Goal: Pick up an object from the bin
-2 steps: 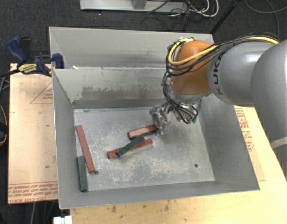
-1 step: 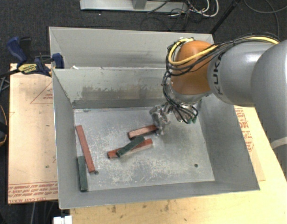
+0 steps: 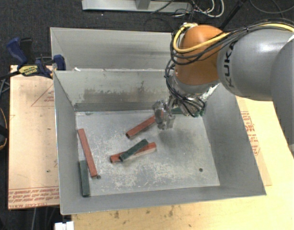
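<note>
My gripper (image 3: 164, 123) hangs low over the bin's middle back, just right of the upper end of a short red-brown stick (image 3: 140, 127) that lies slanted on the floor. Its fingers stand slightly apart with nothing visible between them, so it is open. The left finger is close beside the stick's tip; I cannot tell whether they touch. A little nearer the front, a dark green stick (image 3: 135, 150) lies crossed over another red-brown stick (image 3: 147, 149).
Along the bin's left wall lie a long red-brown stick (image 3: 87, 152) and, at its lower end, a dark green stick (image 3: 84, 178). The arm with its orange cover and cables fills the upper right above the bin.
</note>
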Motion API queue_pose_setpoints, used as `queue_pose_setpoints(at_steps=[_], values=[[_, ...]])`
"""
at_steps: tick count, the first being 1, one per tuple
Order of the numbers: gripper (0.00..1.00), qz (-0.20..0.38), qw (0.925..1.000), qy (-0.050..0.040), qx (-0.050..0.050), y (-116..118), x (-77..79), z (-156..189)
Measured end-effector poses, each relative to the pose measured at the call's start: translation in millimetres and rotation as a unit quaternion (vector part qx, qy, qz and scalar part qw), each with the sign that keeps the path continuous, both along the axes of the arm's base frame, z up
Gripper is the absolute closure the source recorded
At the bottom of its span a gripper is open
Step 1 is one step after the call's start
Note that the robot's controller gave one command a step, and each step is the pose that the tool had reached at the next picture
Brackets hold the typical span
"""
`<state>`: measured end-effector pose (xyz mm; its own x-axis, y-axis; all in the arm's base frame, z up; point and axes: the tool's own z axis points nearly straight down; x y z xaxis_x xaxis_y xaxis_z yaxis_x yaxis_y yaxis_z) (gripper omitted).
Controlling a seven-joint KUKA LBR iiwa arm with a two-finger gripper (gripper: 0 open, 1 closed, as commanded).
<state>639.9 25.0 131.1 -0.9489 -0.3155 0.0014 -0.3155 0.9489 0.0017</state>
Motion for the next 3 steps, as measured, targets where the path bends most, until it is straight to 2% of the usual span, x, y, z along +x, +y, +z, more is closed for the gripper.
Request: queue_pose_setpoints(at_steps=[1, 2, 3], values=[[0.00, -0.017, 0.9998, -0.0031, 0.000, 30.2, -33.8, 101.2], [0.00, -0.017, 0.9998, -0.0027, 0.000, 30.0, -34.1, 100.9], [0.00, 0.002, 1.0000, -0.0070, 0.000, 33.2, -26.4, 61.6]])
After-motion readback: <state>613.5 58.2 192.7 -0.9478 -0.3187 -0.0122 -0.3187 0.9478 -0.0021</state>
